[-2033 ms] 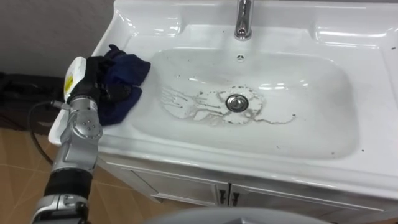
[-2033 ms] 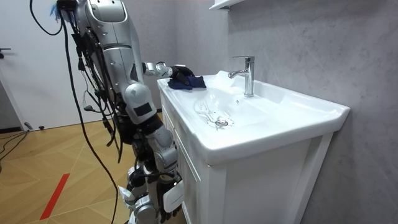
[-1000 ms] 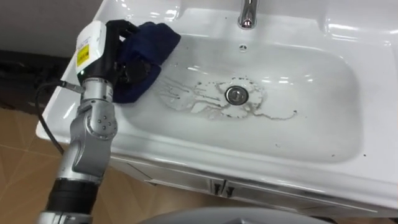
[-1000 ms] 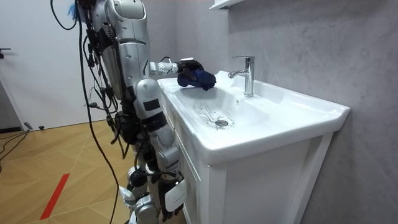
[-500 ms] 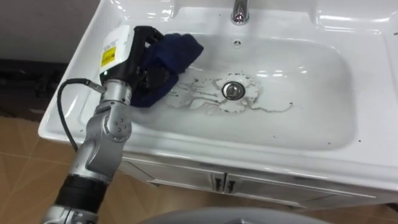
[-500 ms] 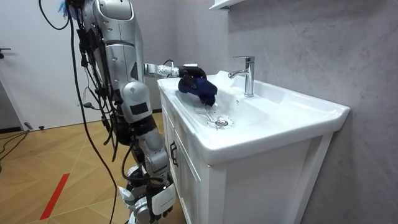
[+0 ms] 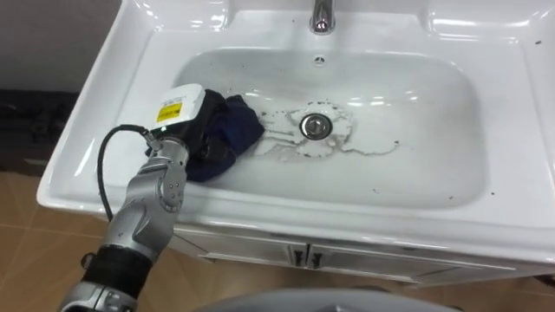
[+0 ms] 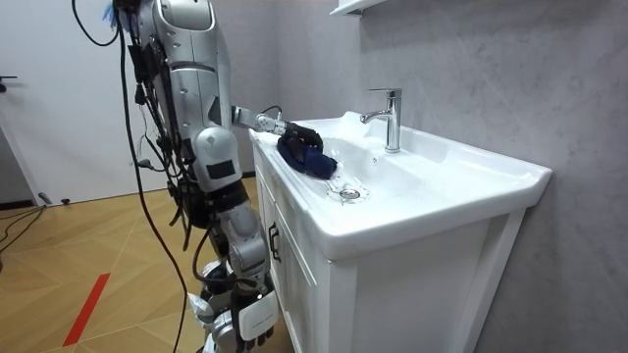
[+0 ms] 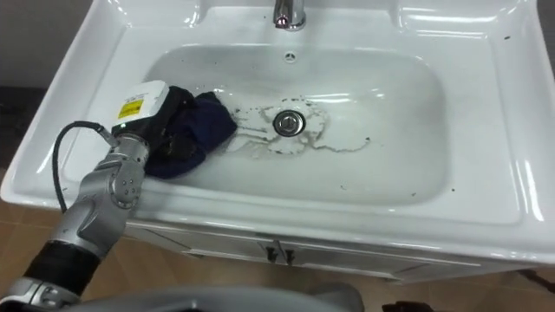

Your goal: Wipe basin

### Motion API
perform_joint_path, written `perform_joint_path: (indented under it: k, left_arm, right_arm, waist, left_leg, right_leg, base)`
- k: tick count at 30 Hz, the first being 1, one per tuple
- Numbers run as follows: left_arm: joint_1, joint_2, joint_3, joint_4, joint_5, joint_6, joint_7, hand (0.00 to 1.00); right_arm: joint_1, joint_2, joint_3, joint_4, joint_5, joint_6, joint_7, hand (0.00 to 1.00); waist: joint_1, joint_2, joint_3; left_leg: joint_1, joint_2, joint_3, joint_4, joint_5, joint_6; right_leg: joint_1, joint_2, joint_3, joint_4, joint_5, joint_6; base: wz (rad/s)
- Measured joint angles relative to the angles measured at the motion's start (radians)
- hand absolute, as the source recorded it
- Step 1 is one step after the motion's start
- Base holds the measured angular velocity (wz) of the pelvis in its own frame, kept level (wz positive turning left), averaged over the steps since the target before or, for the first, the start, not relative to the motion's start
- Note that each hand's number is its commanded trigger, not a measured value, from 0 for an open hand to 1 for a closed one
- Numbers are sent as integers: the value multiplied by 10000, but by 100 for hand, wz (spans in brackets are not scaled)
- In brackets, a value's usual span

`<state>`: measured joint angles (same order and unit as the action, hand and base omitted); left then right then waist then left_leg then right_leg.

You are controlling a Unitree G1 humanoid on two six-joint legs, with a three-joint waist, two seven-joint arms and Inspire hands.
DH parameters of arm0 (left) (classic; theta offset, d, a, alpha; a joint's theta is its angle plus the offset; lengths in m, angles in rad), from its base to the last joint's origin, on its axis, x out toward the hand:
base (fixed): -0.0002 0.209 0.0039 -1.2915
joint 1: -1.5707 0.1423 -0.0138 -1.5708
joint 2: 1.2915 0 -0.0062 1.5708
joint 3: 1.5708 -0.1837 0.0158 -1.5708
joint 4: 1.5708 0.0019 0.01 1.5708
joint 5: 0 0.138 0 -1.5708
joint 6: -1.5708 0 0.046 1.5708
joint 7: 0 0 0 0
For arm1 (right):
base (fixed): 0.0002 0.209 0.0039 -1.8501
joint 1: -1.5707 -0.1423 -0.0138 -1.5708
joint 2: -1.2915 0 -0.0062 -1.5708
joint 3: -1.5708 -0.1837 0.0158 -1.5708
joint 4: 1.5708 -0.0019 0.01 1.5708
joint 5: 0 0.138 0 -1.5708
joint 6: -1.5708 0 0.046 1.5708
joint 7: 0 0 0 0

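Basin (image 7: 416, 130) across most of the frame, white, with dark grimy streaks (image 7: 364, 149) around the drain (image 7: 315, 126) at centre. Left hand (image 7: 195, 130) down in the bowl at left-centre, fingers curled tight into a dark blue cloth (image 7: 236, 130), holding it against the sloping left wall, just left of the drain. Tap (image 7: 322, 16) at top centre.

2 head eyes down, close; room view side-on (basin (image 7: 416, 121) shared).
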<state>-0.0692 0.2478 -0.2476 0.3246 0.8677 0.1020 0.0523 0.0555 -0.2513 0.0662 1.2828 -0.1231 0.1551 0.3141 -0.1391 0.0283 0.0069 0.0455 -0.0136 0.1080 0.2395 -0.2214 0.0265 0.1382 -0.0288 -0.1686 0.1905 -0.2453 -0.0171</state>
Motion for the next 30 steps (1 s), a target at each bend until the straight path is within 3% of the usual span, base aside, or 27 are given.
perform_joint_path:
  k: [3,9,11,16,21,26,30]
  left_arm:
    - [-207,-16,-8,376,-1,-7,-68,100]
    - [-644,-47,-8,1034,338,22,-287,100]
    - [-748,-47,-77,1117,389,137,-490,100]
    - [-844,-46,-82,1085,569,294,-1020,100]
    - [-937,-46,-80,826,655,484,-1736,100]
    - [-1430,-46,-128,1013,247,731,-2581,100]
    - [-1557,-46,-464,1082,-96,940,-2788,100]
  right_arm:
    - [-11,-8,-6,1,-1,86,-125,0]
    - [-56,-2,0,-12,57,285,-194,0]
    - [-95,-13,3,3,87,422,-282,0]
    - [-102,-18,-4,19,93,451,-327,0]
    - [-95,-9,-3,-3,222,557,-322,0]
    - [-127,-38,-11,-20,220,568,-303,0]
    - [-241,-82,-1,-19,361,655,-302,0]
  waist:
    - [-22,57,-38]
    - [-58,129,-36]
    - [-70,121,-8]
    - [-218,257,-23]
    - [-217,260,-24]
    - [-295,230,-10]
    - [-511,216,2]
  left_leg:
    - [29,6,50,36,-3,-4]
    - [16,70,85,168,-120,-64]
    - [12,78,199,189,-127,-54]
    - [-25,78,228,326,-147,-25]
    - [-54,76,217,355,-142,-27]
    - [-33,50,240,346,-140,-27]
    - [-46,25,242,343,-140,-26]
  right_leg:
    - [1,6,21,69,3,-5]
    - [2,112,223,153,22,-39]
    - [-11,116,304,133,23,-41]
    - [-132,98,280,117,15,-31]
    - [-147,27,285,143,10,-34]
    - [-130,-20,251,143,-23,-29]
    - [-123,-45,229,130,-41,-6]
  base:
    - [-2]
    - [-7]
    - [-11]
    - [-1]
    - [1]
    - [0]
    - [3]
